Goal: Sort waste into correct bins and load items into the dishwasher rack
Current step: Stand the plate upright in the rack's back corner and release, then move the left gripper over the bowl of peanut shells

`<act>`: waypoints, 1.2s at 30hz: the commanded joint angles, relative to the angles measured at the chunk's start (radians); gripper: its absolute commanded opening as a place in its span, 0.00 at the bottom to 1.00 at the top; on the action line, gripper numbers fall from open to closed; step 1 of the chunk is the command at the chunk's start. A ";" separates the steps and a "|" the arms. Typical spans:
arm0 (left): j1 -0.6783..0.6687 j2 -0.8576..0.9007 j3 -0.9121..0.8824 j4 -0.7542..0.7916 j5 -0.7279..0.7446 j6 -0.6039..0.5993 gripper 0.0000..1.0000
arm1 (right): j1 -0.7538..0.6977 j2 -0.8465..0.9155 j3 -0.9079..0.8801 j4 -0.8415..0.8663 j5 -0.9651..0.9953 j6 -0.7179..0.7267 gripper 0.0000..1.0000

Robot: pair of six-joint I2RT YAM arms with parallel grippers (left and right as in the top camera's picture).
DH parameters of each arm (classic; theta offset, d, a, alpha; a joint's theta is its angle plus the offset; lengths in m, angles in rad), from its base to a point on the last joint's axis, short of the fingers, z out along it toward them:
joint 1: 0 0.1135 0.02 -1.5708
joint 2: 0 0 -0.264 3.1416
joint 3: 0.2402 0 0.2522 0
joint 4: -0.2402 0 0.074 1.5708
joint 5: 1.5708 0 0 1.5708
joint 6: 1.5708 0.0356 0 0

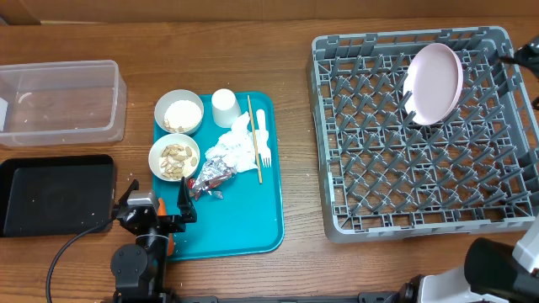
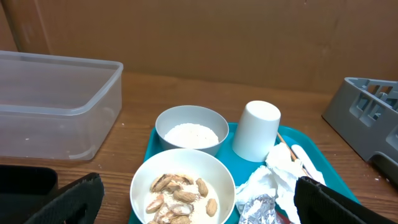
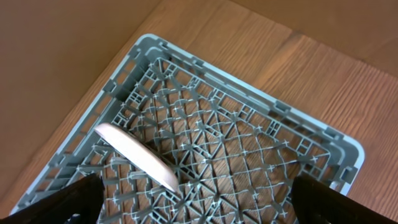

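My left gripper (image 1: 157,202) hangs open just before the teal tray's near left corner. In the left wrist view its fingers flank the bowl of pale nuts (image 2: 182,186) without touching it. Behind that stand the bowl of white crumbs (image 2: 191,127) and the upturned white cup (image 2: 256,130). A crumpled napkin (image 1: 236,143), foil wrapper (image 1: 210,177), wooden stick (image 1: 253,139) and white fork (image 1: 262,139) lie on the tray. The pink-white plate (image 1: 434,82) stands on edge in the grey dishwasher rack (image 1: 320,126). My right gripper (image 3: 199,211) is open and empty above the rack (image 3: 205,65), the plate (image 3: 134,152) below it.
The clear tub (image 1: 59,99) sits at the far left, and the shallow black tray (image 1: 55,194) lies in front of it, close to my left gripper. The teal tray (image 1: 244,219) lies between the bins and the rack. A black cable runs along the table's front left.
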 commanded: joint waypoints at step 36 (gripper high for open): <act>0.001 0.067 0.274 -0.111 0.219 -0.311 1.00 | -0.006 0.007 -0.003 0.001 -0.058 0.008 1.00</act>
